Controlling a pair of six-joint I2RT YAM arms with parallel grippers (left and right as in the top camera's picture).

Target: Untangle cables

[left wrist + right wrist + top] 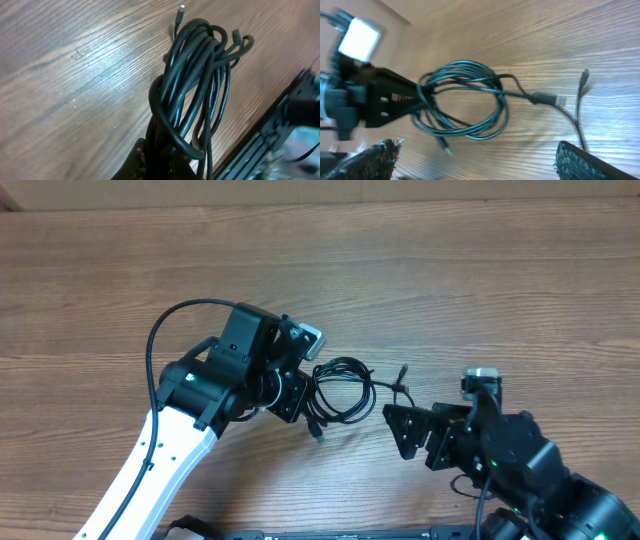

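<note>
Separating step: left fingers (139,161) clamped shut on thin black coiled cables (187,65); right fingers (376,159) gaped wide, empty; next, grip loose plug (547,98) ahead

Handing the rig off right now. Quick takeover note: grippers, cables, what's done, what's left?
Grippers: the left gripper is shut on the cables, pinching one side of the looped bundle. The right gripper is open and empty, beside the bundle.
Cables: one tangled coil over the table, between the arms; a plug end trails toward the right gripper.
Done: bundle gripped; no cord separated.
Left: probably take a free plug end with the right gripper, draw it out of the loops, then lay the cords apart.
</note>
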